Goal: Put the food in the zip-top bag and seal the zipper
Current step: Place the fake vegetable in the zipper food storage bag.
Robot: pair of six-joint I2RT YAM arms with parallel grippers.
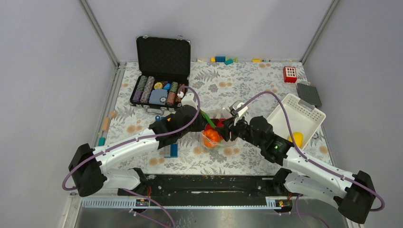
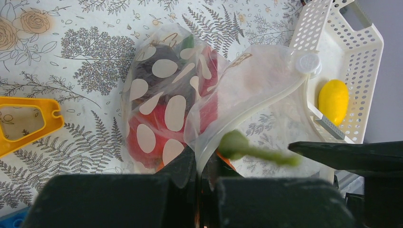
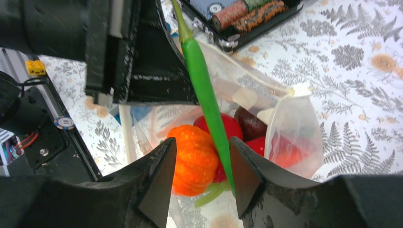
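Observation:
The zip-top bag [image 2: 164, 102], clear with cream dots, lies open mid-table [image 1: 212, 141]. My left gripper [image 2: 205, 160] is shut on its zipper edge [image 2: 266, 102] and holds the mouth up. Inside are an orange pumpkin [image 3: 195, 159], a red tomato [image 3: 231, 126] and other red and dark pieces. My right gripper [image 3: 203, 142] is open over the mouth. A long green pod [image 3: 205, 90] stands between its jaws, leaning on the right finger [image 3: 249, 171], lower end in the bag. In the top view the left gripper [image 1: 198, 118] and right gripper [image 1: 227, 127] meet over the bag.
The white slotted basket [image 1: 304, 114] stands at the right with a yellow piece [image 1: 297, 138] in it, also in the left wrist view [image 2: 333, 100]. An open poker chip case [image 1: 159, 90] sits at the back left. Toy blocks [image 1: 290, 73] lie at the back and left.

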